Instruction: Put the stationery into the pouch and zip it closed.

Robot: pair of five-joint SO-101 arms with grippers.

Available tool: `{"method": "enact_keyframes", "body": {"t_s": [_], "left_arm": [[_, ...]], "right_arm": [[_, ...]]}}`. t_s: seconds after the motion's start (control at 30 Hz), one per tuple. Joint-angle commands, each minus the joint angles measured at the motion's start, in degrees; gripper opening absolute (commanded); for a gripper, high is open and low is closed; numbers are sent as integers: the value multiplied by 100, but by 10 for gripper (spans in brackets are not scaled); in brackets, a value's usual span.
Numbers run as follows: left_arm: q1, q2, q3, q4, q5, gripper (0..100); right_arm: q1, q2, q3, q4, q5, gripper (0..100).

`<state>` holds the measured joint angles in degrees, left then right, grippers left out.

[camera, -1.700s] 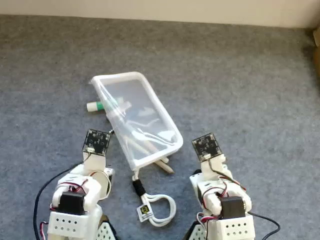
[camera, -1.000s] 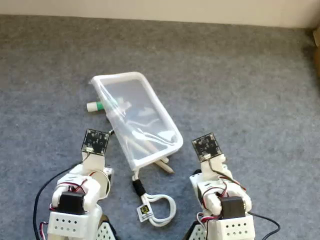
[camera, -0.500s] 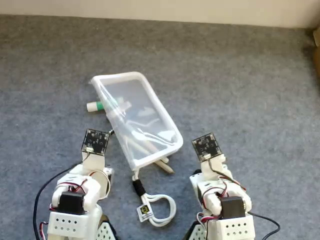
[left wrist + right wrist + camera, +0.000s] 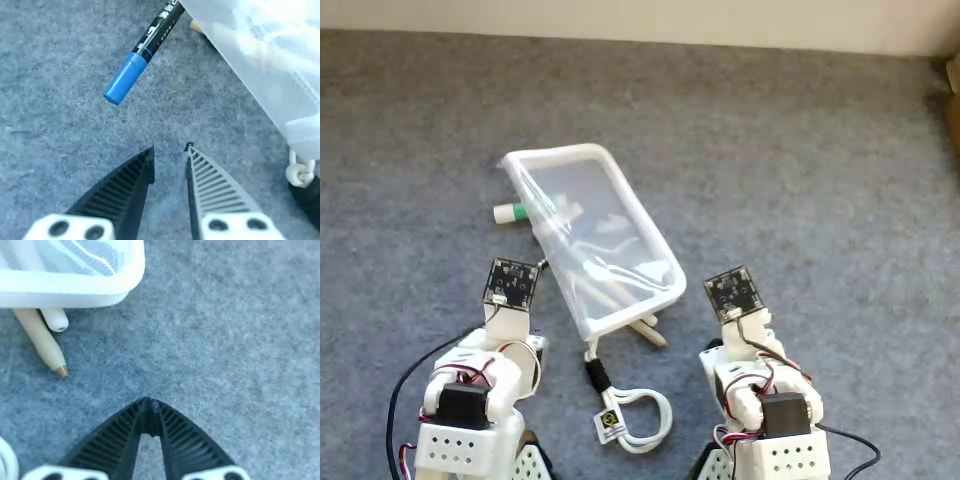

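**No change: both arms idle, stationery not yet stowed**

Left gripper point(image 4: 170, 150): jaws slightly apart, holding nothing, tips just above the grey carpet point(image 4: 60, 125). Right gripper point(image 4: 150, 404): jaws together at the tips, also holding nothing.

Compared with the earlier high-view frames, nothing has shifted. Arms, pouch and pens are all in the same spots, so I see no progress on the task in this stretch.

In the left wrist view, the blue-capped marker point(image 4: 142, 55) sits in the upper middle of the frame, cap end out on the carpet. Its other end runs to the edge of the pouch point(image 4: 260, 65).

In the right wrist view, a tan pen point(image 4: 42, 342) and a white pen point(image 4: 54, 319) poke out past the pouch's white rim at upper left.

In the high view, the pouch lies diagonally at centre-left. A green-and-white marker point(image 4: 510, 212) sticks out at its left edge, and the strap point(image 4: 638, 412) is coiled at the bottom middle. I can't tell whether the pens sit inside or underneath the pouch.

The left arm point(image 4: 485, 375) is at lower left and the right arm point(image 4: 760, 400) at lower right. Both are folded back near their bases, wrists pointing toward the pouch's near end.

My read is that the left gripper is best placed to take the blue marker next.
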<state>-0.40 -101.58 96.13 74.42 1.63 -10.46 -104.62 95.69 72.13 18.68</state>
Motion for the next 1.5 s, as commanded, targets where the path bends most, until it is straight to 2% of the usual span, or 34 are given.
{"method": "enact_keyframes", "body": {"t_s": [0.0,0.83,0.9,1.13,1.27,1.37,1.47], "left_arm": [[84,-40,110,26,-26,114],[40,-48,-40,-53,-35,113],[-215,-48,-207,-44,-35,113],[-1868,-48,-295,-88,-44,115],[-1930,-48,-242,-79,-273,113],[-1947,-48,-233,-79,-633,112],[-1956,-48,-215,-79,-677,112]], "right_arm": [[-48,-75,664,22,70,4],[-57,-75,664,22,53,4],[-40,-75,664,22,53,4],[-31,-75,637,13,53,4],[48,-75,637,4,53,4],[611,-75,611,-31,44,4],[927,-75,330,-198,35,4]]}}
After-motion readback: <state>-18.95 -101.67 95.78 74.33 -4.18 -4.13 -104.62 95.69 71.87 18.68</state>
